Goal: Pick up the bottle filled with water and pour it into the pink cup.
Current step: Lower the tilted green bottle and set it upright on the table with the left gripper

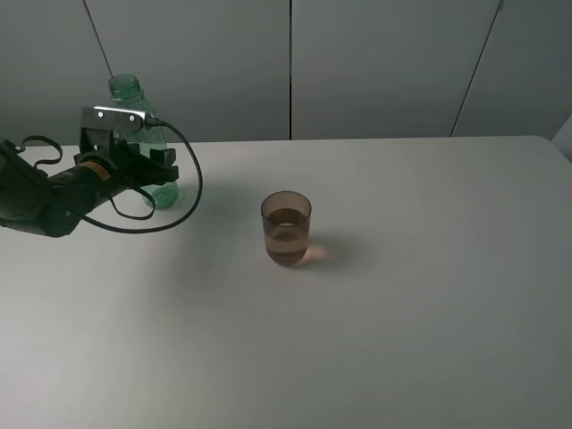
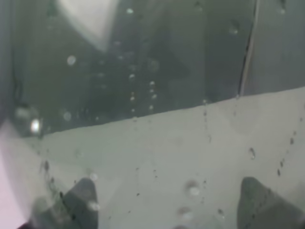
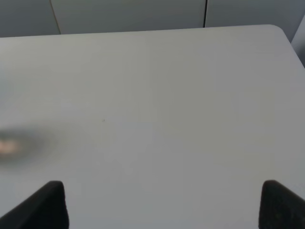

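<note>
At the upper left of the high view, my left end effector [image 1: 159, 179] is right at the green bottle [image 1: 128, 89], which is standing upright at the worktop's [image 1: 402, 340] far left edge; droplets are blurring my left wrist view. The pink cup [image 1: 286, 228] is sitting near the frame's centre, liquid inside, well apart from the bottle. My right end effector [image 3: 162, 205] is hanging wide over bare worktop.

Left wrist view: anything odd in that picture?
Yes. Droplets and a hazy film cover the view, because the bottle sits right against the lens in the left gripper. No spill shows around the pink cup.
</note>
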Motion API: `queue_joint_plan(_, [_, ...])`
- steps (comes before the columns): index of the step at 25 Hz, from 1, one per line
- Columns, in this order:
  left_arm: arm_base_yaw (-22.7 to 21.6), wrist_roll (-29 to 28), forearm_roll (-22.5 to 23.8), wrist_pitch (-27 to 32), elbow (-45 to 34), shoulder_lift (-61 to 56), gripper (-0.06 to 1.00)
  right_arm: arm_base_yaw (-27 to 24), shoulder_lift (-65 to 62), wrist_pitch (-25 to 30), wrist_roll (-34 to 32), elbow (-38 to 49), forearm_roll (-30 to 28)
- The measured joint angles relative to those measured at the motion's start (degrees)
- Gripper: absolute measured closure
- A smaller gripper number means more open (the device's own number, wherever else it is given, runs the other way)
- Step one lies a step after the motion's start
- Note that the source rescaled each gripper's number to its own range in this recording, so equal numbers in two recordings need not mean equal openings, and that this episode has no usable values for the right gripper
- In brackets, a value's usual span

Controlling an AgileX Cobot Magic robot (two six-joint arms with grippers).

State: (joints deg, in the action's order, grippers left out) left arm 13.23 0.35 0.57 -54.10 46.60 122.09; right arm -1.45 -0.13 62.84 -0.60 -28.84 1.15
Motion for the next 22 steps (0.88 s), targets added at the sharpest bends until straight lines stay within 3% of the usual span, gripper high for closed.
queue_joint_plan(9, [0.0,4.1,0.7,0.5,0.1,0.0,0.94,0.0,0.0,0.0,0.0,0.0,0.0])
queue_joint_plan(22, [0.0,-0.3,0.7,0.9,0.1,0.0,0.94,0.0,0.0,0.0,0.0,0.0,0.0])
